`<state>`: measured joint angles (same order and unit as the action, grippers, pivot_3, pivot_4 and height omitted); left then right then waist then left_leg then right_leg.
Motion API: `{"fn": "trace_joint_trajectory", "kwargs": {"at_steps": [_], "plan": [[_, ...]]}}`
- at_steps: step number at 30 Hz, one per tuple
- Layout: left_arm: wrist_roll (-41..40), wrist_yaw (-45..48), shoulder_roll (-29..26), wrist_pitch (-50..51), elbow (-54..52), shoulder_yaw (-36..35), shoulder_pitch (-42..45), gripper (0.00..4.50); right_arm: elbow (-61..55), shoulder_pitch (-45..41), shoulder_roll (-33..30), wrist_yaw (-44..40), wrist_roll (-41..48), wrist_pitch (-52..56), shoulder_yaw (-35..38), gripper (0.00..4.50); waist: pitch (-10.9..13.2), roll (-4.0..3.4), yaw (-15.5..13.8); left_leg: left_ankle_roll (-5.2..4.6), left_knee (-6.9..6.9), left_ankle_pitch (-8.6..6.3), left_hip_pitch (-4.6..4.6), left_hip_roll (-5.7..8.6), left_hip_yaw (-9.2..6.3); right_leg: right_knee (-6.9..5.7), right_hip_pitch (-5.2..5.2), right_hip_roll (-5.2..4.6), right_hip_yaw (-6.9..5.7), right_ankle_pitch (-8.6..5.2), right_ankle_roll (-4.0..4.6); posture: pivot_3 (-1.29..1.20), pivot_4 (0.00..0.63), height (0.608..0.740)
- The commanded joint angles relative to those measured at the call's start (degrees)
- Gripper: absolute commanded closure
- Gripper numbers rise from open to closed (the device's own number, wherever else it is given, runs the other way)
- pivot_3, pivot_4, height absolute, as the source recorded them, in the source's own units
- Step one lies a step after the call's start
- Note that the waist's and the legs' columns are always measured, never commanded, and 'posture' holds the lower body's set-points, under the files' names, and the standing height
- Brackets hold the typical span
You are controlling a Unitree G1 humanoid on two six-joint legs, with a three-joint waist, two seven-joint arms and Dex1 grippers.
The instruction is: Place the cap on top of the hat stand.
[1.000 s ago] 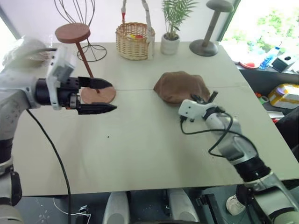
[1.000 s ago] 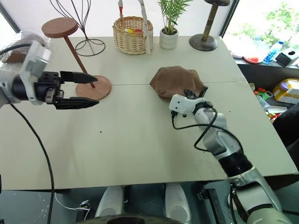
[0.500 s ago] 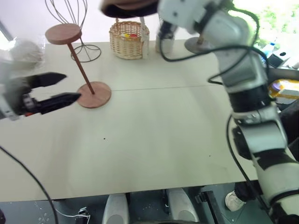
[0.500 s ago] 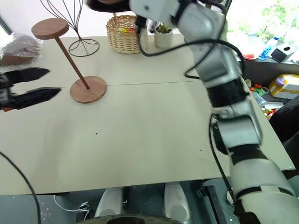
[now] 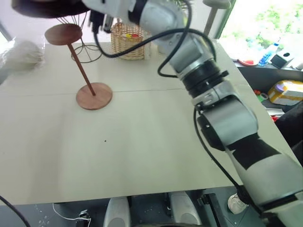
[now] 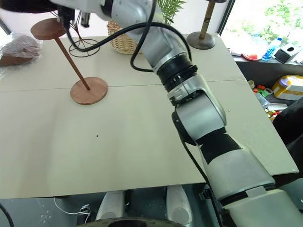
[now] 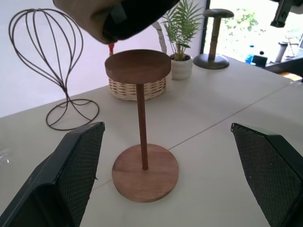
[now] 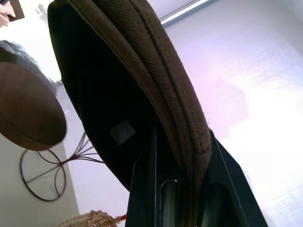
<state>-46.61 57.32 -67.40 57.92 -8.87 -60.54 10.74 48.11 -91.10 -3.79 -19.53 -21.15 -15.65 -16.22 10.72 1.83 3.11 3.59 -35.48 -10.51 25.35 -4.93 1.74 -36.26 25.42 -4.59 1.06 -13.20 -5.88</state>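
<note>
The cap (image 8: 142,75) is held aloft by the right gripper (image 8: 182,189), whose two black fingers are closed on the fabric edge at the brim; the pinch is seen close in the right wrist view, with the dark lining turned toward the camera. In the left wrist view the cap (image 7: 113,16) hangs just above the top disc of the hat stand (image 7: 138,66), apart from it and not yet resting on it. In the head views the cap sits at the top left edge, at about eleven o'clock from the table centre, with the stand's top disc just below it.

The stand rests on the table (image 5: 142,142) on its round base, its thin rod slanting up to the top disc. Behind it, toward twelve o'clock, are a black wire stand (image 7: 52,71), a wicker basket (image 5: 128,40) and a potted plant (image 7: 182,38); a grey stand (image 6: 202,33) is placed at about one o'clock.

The left gripper (image 7: 170,161) is opened wide and holds nothing; its fingers frame the stand.

The step in hand is judged to be the carry, nearly finished. The next move calls for the cap's open underside to be centred over the disc and lowered before the pinch is released; an off-centre drop could let it slide off.
</note>
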Motion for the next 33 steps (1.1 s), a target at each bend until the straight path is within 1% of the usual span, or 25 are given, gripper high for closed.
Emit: {"fn": "trace_joint_trajectory", "kwargs": {"at_steps": [1,3,6,12,17,21,26,27,29,31,33], "plan": [[0.3,0.2,-1.5,-0.8,-1.2,-3.4,-0.6,0.0,-0.6,1.4,1.8,-0.5,1.0,-3.1,-0.9,4.46,0.0,0.03,0.3,0.0,0.02,0.0,0.0,0.0,0.0,0.0,0.0,0.0,0.0,0.0,0.0,0.0,0.15,0.728],[0.2,0.1,-1.4,-0.9,-1.5,-3.7,-1.2,0.0,-1.6,3.2,3.4,-1.7,2.1,-3.7,-1.1,4.46,-0.1,0.09,0.5,0.01,0.04,0.01,-0.01,0.0,-0.01,-0.01,0.0,0.0,-0.01,0.0,-0.01,0.0,0.15,0.728],[0.1,-0.2,-1.1,-1.2,-1.8,-3.4,-1.5,0.0,-0.4,3.9,5.0,-1.1,1.4,-3.5,-1.6,4.46,0.0,0.08,0.9,0.02,0.09,0.01,-0.01,0.0,-0.01,-0.01,0.01,0.0,-0.02,0.02,-0.03,0.0,0.15,0.728],[-0.4,-0.8,-1.5,-2.0,-1.5,-1.3,-0.4,0.0,5.7,2.6,5.5,1.4,0.4,-3.1,-1.5,4.46,0.0,0.09,1.0,0.02,0.23,0.02,-0.04,-0.01,-0.02,-0.01,0.05,0.0,-0.05,0.02,-0.03,0.0,0.15,0.728],[-0.7,-1.2,-1.7,-3.1,-0.7,1.0,1.2,0.0,9.9,2.4,6.4,3.3,-1.5,-4.4,-3.1,4.46,0.0,0.08,1.0,0.02,0.23,0.02,-0.04,-0.01,-0.02,-0.01,0.05,0.0,-0.05,0.02,-0.03,0.0,0.15,0.728],[-1.1,-1.5,-1.0,-3.4,-1.1,2.5,1.7,0.0,10.6,4.6,6.3,4.2,-4.3,-6.6,-5.8,4.46,0.0,0.08,1.1,0.02,0.25,0.02,-0.04,-0.01,-0.02,-0.01,0.06,0.0,-0.05,0.06,-0.11,0.0,0.15,0.728],[-1.1,-1.5,-0.5,-3.6,-1.4,3.5,1.6,0.0,8.1,6.1,5.3,3.8,-5.0,-7.6,-6.7,4.46,0.0,0.09,1.1,0.02,0.26,0.02,-0.05,-0.02,-0.02,-0.02,0.07,0.01,-0.06,0.06,-0.1,0.0,0.15,0.728],[-1.1,-1.6,-0.5,-3.7,-1.4,3.8,1.7,0.0,7.0,6.5,5.1,3.3,-4.9,-7.7,-6.7,3.63,0.0,0.09,1.0,0.02,0.26,0.02,-0.05,-0.02,-0.02,-0.02,0.06,0.01,-0.06,0.06,-0.1,0.0,0.15,0.728],[-1.1,-1.6,-0.4,-4.0,-1.3,4.5,1.9,0.0,5.4,7.1,4.8,2.9,-5.0,-7.6,-6.8,2.84,0.0,0.09,1.0,0.02,0.25,0.02,-0.05,-0.02,-0.02,-0.02,0.05,0.01,-0.06,0.06,-0.1,0.0,0.15,0.728],[-1.1,-1.6,-0.5,-4.3,-1.2,5.3,2.1,0.0,4.1,7.4,4.4,2.8,-5.3,-7.4,-7.0,1.74,0.0,0.08,1.0,0.02,0.25,0.02,-0.05,-0.02,-0.02,-0.02,0.06,0.01,-0.05,0.06,-0.11,0.0,0.15,0.728],[-1.3,-1.6,-0.5,-4.6,-1.1,6.1,2.5,0.0,2.3,8.0,3.7,2.0,-5.2,-7.1,-7.0,0.75,0.0,0.09,1.0,0.02,0.25,0.02,-0.04,-0.02,-0.02,-0.02,0.07,0.01,-0.06,0.07,-0.12,0.0,0.15,0.728]]}}
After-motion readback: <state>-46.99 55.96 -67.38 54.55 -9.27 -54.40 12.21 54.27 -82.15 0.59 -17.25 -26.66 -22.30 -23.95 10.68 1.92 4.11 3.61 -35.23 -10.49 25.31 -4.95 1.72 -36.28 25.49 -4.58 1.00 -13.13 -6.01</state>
